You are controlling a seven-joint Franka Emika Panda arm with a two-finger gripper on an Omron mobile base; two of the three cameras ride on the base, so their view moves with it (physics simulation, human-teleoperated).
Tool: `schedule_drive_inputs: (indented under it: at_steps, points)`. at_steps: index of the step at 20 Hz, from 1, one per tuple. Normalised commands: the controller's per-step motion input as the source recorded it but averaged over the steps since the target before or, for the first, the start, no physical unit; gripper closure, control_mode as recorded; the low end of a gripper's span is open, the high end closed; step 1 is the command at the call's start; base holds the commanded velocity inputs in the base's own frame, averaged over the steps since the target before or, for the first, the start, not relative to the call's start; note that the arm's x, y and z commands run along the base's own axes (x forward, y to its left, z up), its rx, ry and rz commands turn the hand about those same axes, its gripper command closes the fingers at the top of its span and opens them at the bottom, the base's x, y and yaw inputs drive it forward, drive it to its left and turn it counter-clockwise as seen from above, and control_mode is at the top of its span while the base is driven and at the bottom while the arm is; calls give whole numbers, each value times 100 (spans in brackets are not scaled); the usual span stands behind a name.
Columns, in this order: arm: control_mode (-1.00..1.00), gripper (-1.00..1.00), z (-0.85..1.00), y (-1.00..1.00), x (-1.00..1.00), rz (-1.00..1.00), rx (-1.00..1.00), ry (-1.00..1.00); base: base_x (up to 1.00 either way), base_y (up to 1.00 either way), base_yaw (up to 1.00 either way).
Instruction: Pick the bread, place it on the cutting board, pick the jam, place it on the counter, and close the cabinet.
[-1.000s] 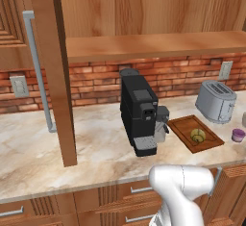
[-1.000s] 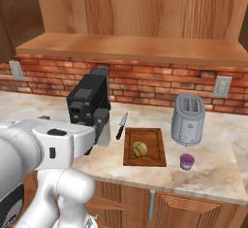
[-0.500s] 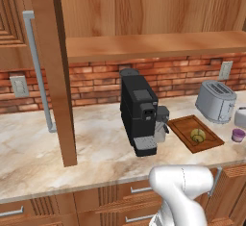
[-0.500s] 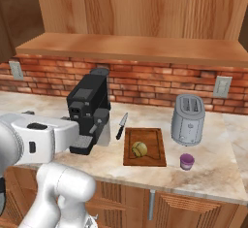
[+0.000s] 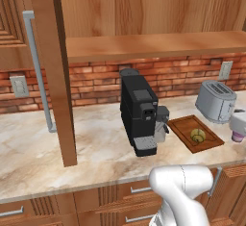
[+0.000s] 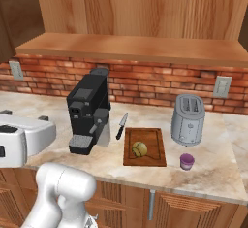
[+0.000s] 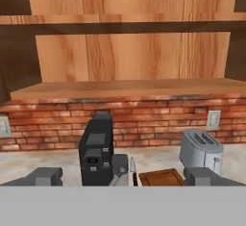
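Two of the task's small things sit low on the bench from where I watch: the bread rests on the cutting board, and the jam stands on the marble just right of the board, in front of the toaster. In the left base view I see the bread on the board too, with the jam partly hidden behind a white part of my arm. A knife lies between the board and the black coffee machine. The cabinet is open; its door stands edge-on toward me at the left, the silver bar handle beside it, and the bare wooden shelf runs above the brick wall. My hand is raised well above the bench, facing the open cabinet, with its fingers spread wide apart and nothing between them.
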Motion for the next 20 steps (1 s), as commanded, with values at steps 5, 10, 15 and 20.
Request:
schedule_drive_inputs:
  at_steps: [5, 10, 15, 20]
  points:
    - [-100, -100, -11, 15, -27, 0, 0, -16, 0, 0, 0]
    - [-100, -100, -2, 18, -31, 0, 0, -12, 0, 0, 0]
    - [-100, -100, 0, 25, -20, 0, 0, -4, 0, 0, 0]
    - [-100, -100, 0, 28, -11, 0, 0, -5, 0, 0, 0]
